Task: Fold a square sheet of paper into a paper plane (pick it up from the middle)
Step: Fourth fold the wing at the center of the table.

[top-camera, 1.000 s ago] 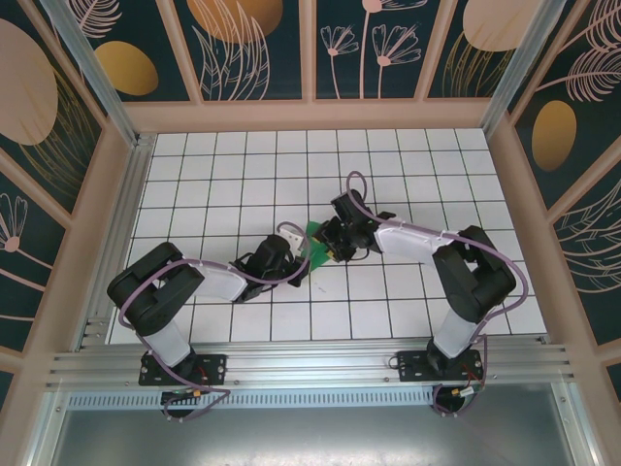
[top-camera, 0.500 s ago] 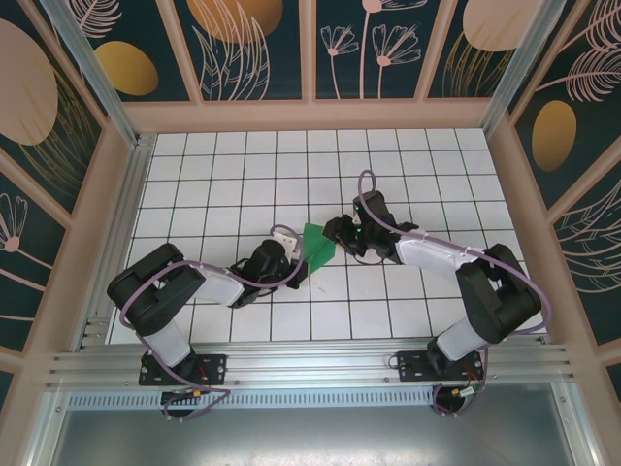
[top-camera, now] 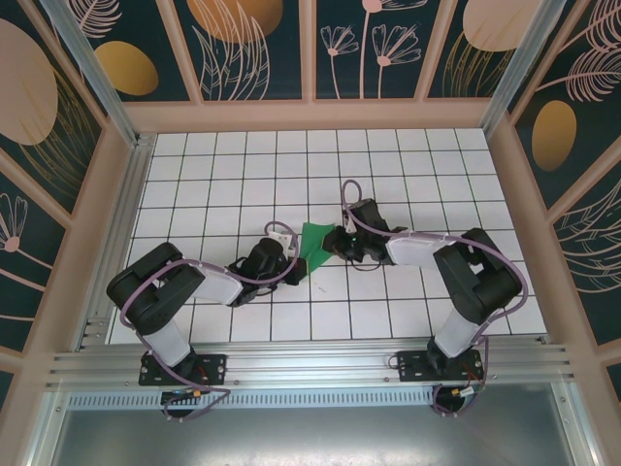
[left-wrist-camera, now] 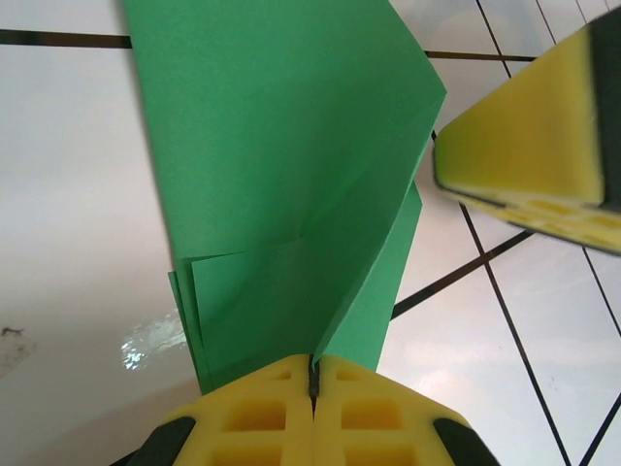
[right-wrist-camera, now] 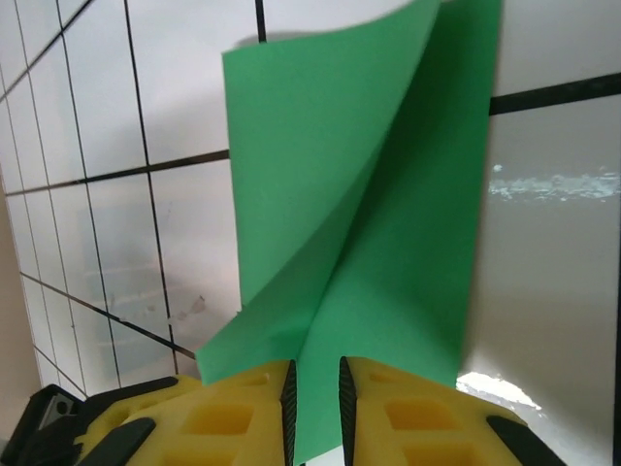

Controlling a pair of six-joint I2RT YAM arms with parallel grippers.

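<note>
The paper (top-camera: 316, 248), folded into several layers, is held just above the middle of the table (top-camera: 233, 165), between the two grippers.

The left gripper (top-camera: 294, 256) is pressed together on the paper's near-left end; at the left wrist its pads (left-wrist-camera: 262, 417) are seen meeting on the layers (left-wrist-camera: 281, 165), whose stepped edges are stacked at the left. One corner juts right towards a pad of the right gripper (left-wrist-camera: 529, 136), just apart from it.

The right gripper (top-camera: 336, 245) is set at the opposite edge. Its jaws are seen a narrow gap apart (right-wrist-camera: 315, 388), with the paper's edge (right-wrist-camera: 388, 223) running into the gap. One flap is curled upward, and its free edge sweeps down to the gap.

Bare tiles are left on every side of the paper, most of them towards the far wall (top-camera: 310, 115).
</note>
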